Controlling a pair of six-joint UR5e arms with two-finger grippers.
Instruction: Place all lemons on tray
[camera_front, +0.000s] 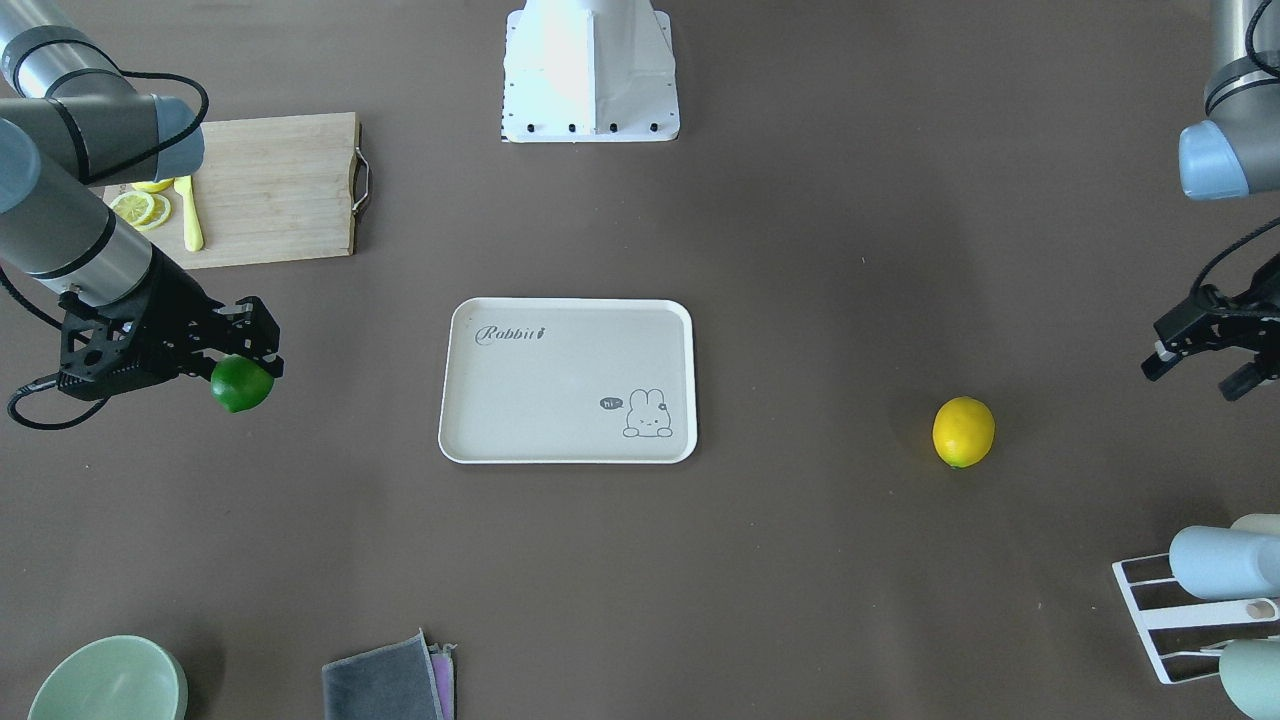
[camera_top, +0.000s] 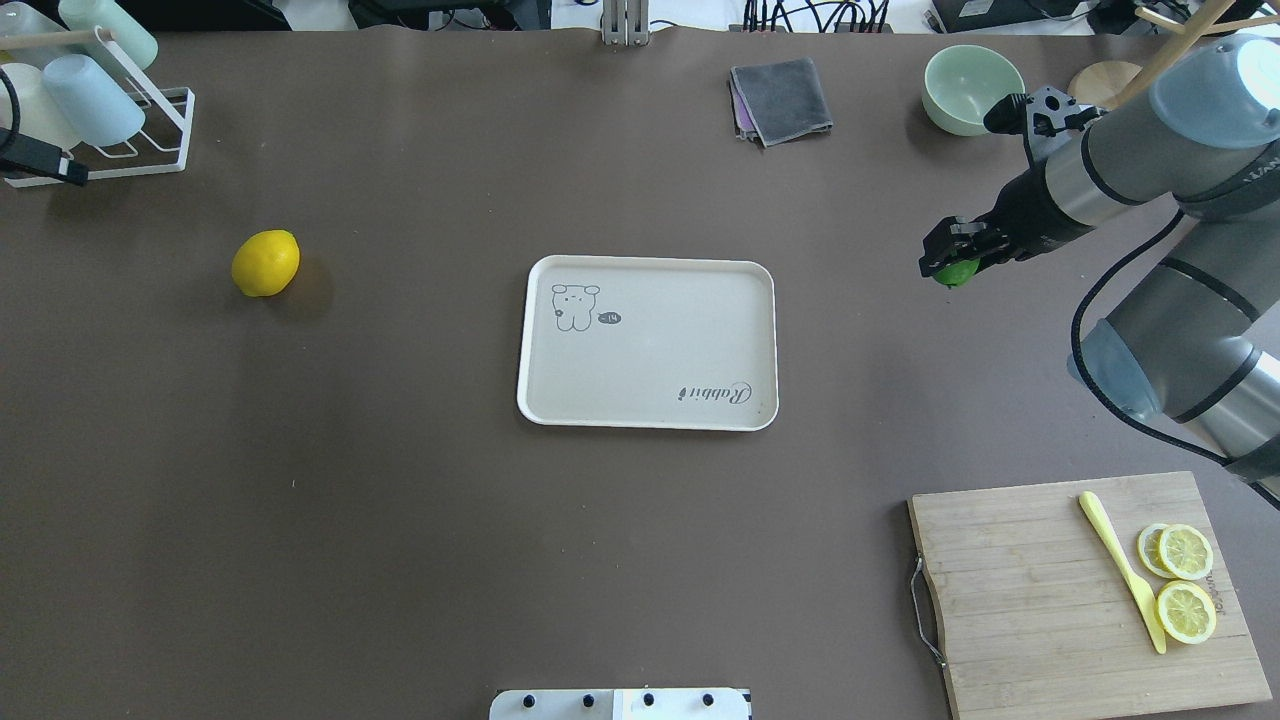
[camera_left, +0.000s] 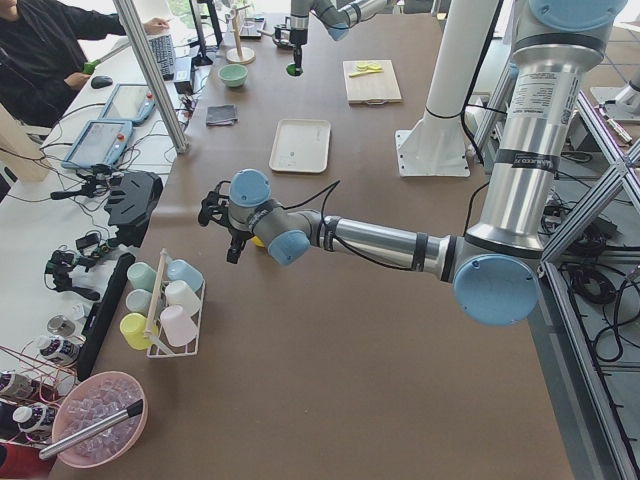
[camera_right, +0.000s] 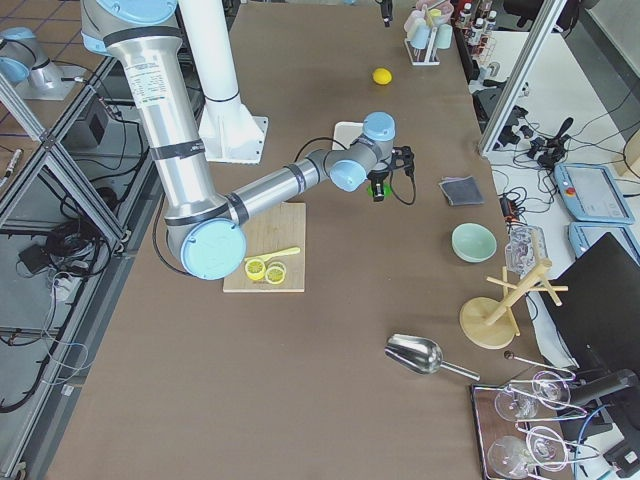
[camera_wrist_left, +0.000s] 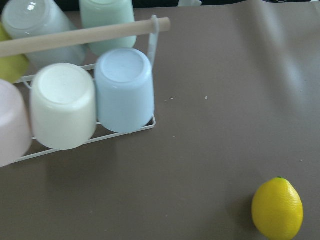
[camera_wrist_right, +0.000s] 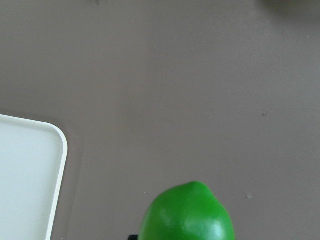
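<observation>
Green lemon (camera_front: 243, 386) aloft in the right jaws
Clamped tight, it hangs beside the tray (camera_front: 560, 390); left jaws apart near the yellow lemon (camera_front: 963, 432) lying on the table (camera_front: 800, 560)

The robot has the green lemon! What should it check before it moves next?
1. Green lemon gripped by right tool: ok.
2. Tray has room: ok, nothing lies in it.
3. Table between green lemon and tray bare: ok.
4. Yellow lemon on tray: not ok, it lies on the table.
5. Left tool open for it: ok.
</observation>
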